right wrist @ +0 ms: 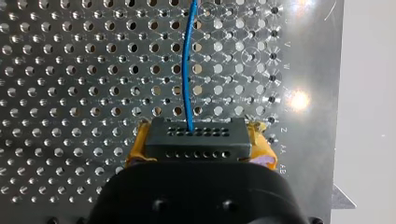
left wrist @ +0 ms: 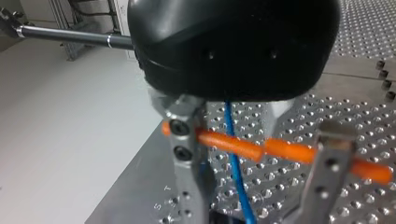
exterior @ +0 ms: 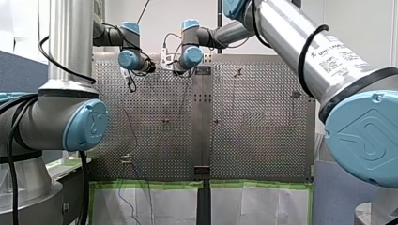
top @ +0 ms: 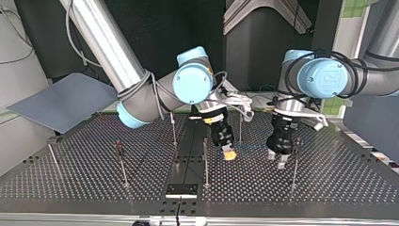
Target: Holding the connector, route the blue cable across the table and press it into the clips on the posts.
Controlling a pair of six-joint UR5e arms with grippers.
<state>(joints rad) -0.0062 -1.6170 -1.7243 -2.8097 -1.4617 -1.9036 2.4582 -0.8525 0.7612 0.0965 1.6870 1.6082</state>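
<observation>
My left hand (top: 278, 159) hangs low over the tabletop (top: 339, 183), released, its metal fingers (left wrist: 187, 158) spread apart. The blue cable (left wrist: 236, 172) runs loosely between them, and two orange rods (left wrist: 289, 151), one through each finger, meet end to end. My right hand (top: 229, 153), just beside it, is clenched on the black connector (right wrist: 196, 136) between yellow pads (right wrist: 261, 149), the cable leading straight ahead. No cable shows seated on the posts (top: 205, 162), so routing seems barely begun.
</observation>
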